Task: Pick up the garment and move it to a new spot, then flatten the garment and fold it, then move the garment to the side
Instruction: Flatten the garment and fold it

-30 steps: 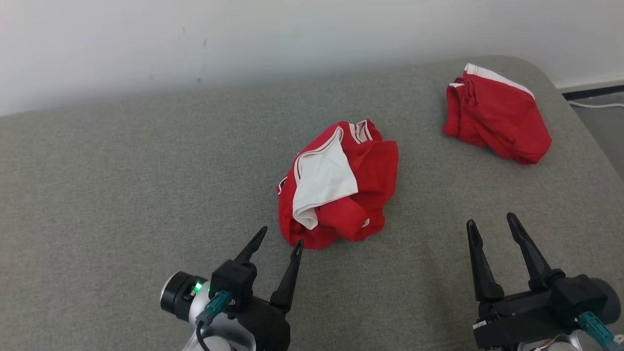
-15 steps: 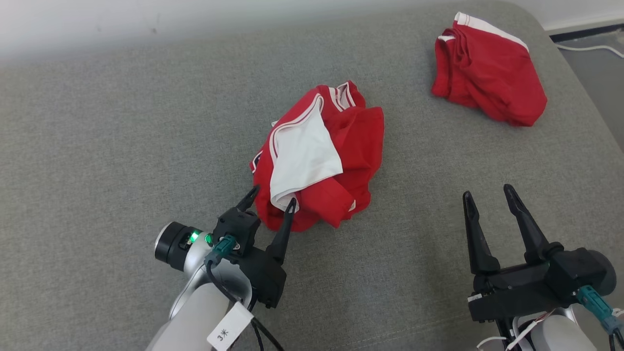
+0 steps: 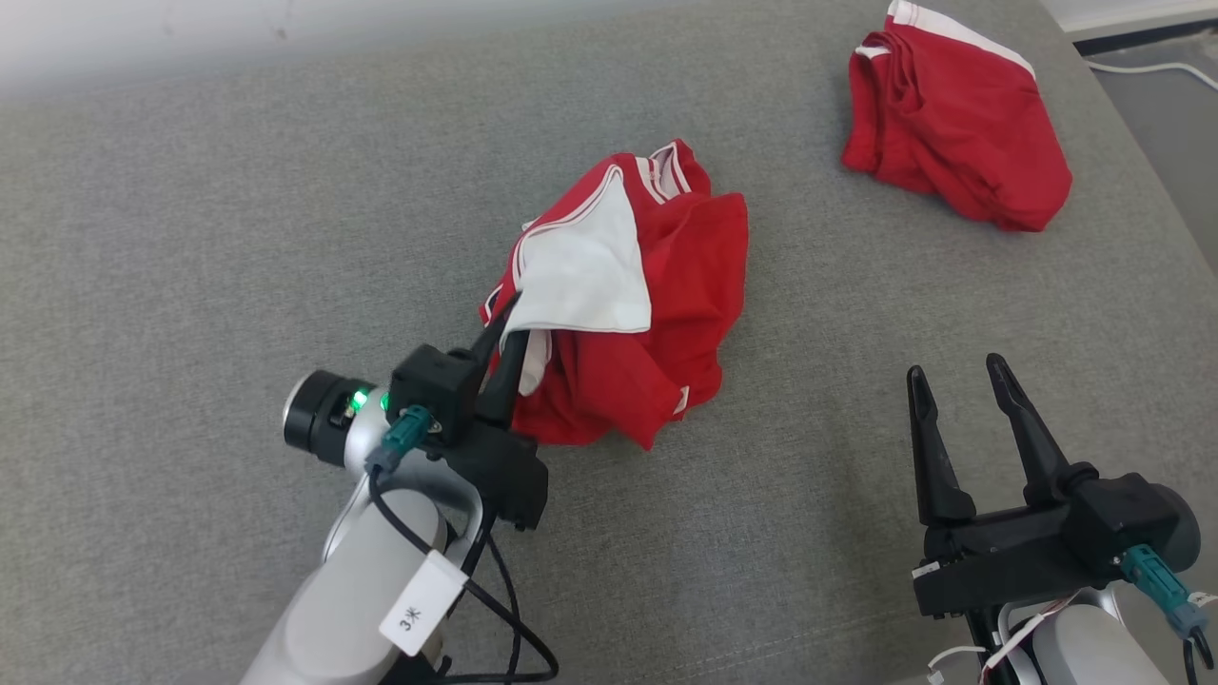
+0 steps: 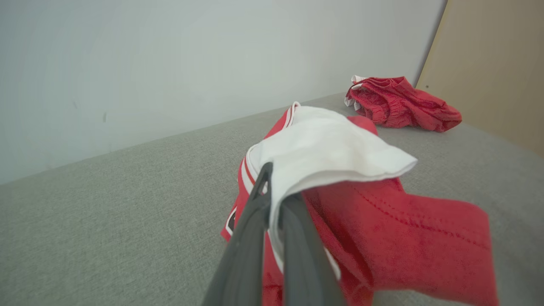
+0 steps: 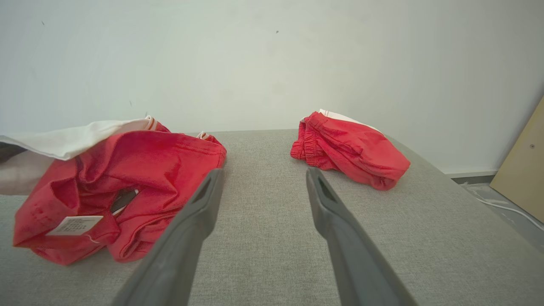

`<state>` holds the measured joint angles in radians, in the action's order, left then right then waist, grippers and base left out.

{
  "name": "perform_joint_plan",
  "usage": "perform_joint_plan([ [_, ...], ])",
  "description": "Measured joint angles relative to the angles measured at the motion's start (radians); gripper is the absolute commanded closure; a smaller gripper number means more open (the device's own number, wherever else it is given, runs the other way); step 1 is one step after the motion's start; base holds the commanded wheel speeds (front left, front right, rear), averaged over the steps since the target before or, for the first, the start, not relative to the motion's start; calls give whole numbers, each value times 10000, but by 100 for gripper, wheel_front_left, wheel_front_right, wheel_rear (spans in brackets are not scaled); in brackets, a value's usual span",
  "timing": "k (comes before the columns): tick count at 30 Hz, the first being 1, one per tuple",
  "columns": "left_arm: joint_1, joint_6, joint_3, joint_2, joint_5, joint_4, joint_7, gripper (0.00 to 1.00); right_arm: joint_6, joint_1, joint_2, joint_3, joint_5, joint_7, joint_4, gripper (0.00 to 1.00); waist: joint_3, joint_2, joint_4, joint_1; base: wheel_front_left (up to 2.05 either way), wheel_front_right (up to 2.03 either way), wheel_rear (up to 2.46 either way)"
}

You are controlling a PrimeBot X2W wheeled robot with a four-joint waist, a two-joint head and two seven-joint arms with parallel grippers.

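Note:
A crumpled red garment (image 3: 657, 314) with a white panel and white trim lies in the middle of the grey surface (image 3: 190, 238). My left gripper (image 3: 509, 328) is shut on the white panel's near-left edge, and the cloth there is lifted. The left wrist view shows the white cloth (image 4: 327, 148) pinched between the two fingers (image 4: 255, 212). My right gripper (image 3: 956, 381) stands open over bare grey surface to the garment's right, holding nothing. In the right wrist view the garment (image 5: 127, 170) sits to the left of the open fingers (image 5: 195, 212).
A second red garment (image 3: 952, 114) with white trim lies bunched at the far right of the surface, also in the wrist views as a red bundle (image 4: 399, 102) (image 5: 348, 148). A white wall (image 5: 255, 55) runs behind. Floor with a white cable (image 3: 1156, 68) lies past the right edge.
My left gripper moved forward onto the garment's near-left edge and shut on the white panel, lifting it. The head camera tilted down. The right gripper stayed open in place.

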<state>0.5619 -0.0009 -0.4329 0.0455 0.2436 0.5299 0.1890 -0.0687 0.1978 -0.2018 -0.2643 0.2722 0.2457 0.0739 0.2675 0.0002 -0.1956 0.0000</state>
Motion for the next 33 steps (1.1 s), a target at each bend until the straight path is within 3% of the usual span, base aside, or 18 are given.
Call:
perform_joint_plan([
  [10, 301, 259, 71, -38, 1461, -1275, 522, 100, 261, -2, 0, -290, -2, 21, 318, 0, -223, -1, 406, 0, 0, 0, 0],
  [19, 100, 640, 1277, -67, 1900, -1522, 598, 100, 673, 30, 155, -966, -128, 23, 566, 0, -449, -1, 898, 0, 0, 0, 0],
  [28, -2105, 993, 2844, 617, 2472, -1634, 610, 100, 1183, 22, 539, -1965, -286, 21, 857, 0, -735, -2, 1353, -1, 0, 0, 0],
  [33, -3310, 1064, 3122, 476, 2654, -1643, 608, 100, 1319, -153, 554, -2311, -326, 17, 913, 0, -728, -2, 1556, -1, 0, 0, 0],
])
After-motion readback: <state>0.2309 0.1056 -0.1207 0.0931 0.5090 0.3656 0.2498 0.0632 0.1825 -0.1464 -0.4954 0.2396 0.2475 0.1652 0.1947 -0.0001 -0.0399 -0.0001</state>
